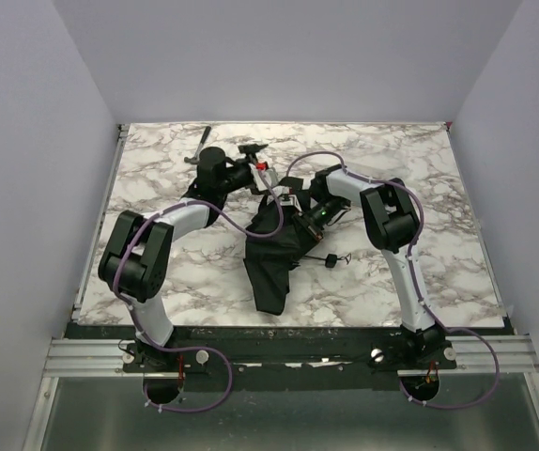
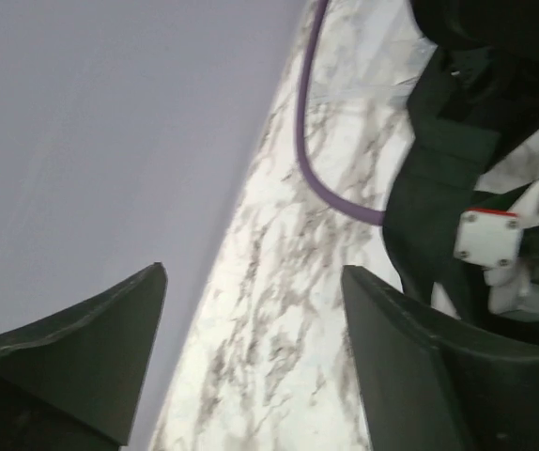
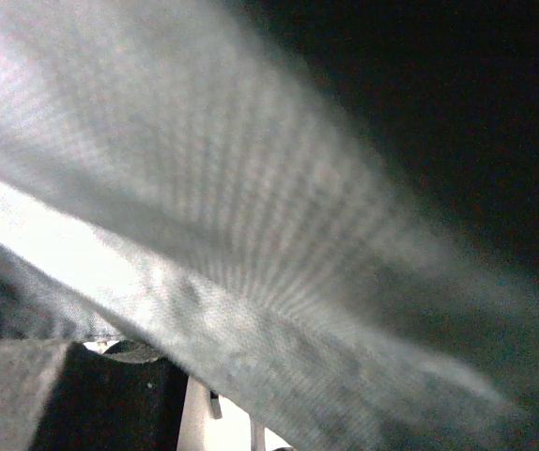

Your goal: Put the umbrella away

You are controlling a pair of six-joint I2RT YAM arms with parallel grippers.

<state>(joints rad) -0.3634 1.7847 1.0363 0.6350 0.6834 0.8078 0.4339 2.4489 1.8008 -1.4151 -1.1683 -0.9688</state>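
One umbrella (image 1: 269, 268) in right hand (image 1: 296, 224); left hand (image 2: 253, 271) agape.

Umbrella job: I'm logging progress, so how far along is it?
Done: nothing finished; the umbrella lies on the table with its canopy loose and crumpled. In hand: the right end effector sits in the fabric, apparently gripping it, while the left end effector is open and empty. Left: gathering the canopy, securing it and stowing the umbrella.
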